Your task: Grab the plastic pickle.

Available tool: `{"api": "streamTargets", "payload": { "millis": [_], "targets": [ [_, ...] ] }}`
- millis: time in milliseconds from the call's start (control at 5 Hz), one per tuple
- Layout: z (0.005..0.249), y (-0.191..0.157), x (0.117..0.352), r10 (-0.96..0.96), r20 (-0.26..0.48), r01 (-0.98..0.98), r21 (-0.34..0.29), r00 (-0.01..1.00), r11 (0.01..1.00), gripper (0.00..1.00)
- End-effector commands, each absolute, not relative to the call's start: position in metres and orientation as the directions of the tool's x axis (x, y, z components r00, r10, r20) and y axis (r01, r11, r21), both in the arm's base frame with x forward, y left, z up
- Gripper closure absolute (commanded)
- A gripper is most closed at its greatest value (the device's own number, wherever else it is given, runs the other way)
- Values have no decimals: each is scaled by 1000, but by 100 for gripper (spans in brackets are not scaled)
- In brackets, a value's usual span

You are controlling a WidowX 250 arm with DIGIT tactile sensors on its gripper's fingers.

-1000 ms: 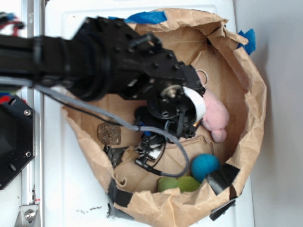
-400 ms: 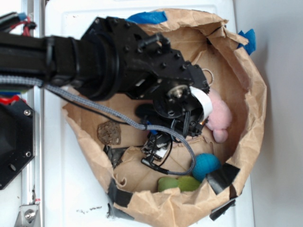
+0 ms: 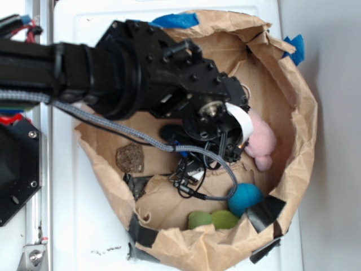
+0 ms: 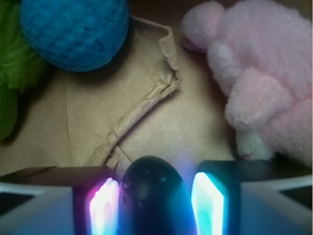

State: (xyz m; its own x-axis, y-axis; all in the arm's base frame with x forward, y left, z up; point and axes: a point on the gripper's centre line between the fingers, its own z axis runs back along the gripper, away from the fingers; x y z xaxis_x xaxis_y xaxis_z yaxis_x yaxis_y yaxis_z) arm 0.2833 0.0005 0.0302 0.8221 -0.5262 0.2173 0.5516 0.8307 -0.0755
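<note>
The plastic pickle (image 4: 155,191) is a glossy dark capsule lying on the brown paper. In the wrist view its rounded end pokes out between my two lit pads. My gripper (image 4: 156,200) is shut on it, the left pad pressed to its side and the right pad all but touching. In the exterior view only a dark end of the pickle (image 3: 169,133) shows under the black arm (image 3: 158,73), which hides the fingers. The pink plush bunny (image 3: 258,141) lies just right of the gripper.
All of this sits inside a crumpled paper bag (image 3: 293,141) with raised walls. A blue dimpled ball (image 3: 244,197) and a yellow-green fuzzy lump (image 3: 213,219) lie at the bag's near side. A brown patch (image 3: 130,158) is at the left. Cables loop below the wrist.
The arm shifted right and slightly down toward the bunny a second ago. Over the last half second it has held nearly still, and the cable loop has shifted only slightly.
</note>
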Motion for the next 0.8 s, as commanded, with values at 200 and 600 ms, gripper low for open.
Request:
{"api": "streamTargets", "payload": {
  "millis": [200,600],
  "targets": [
    [42,-13,283,-555,249,581,-39,793,813,100],
    [44,-13,282,-558,254,584,-35,790,811,100]
  ]
}}
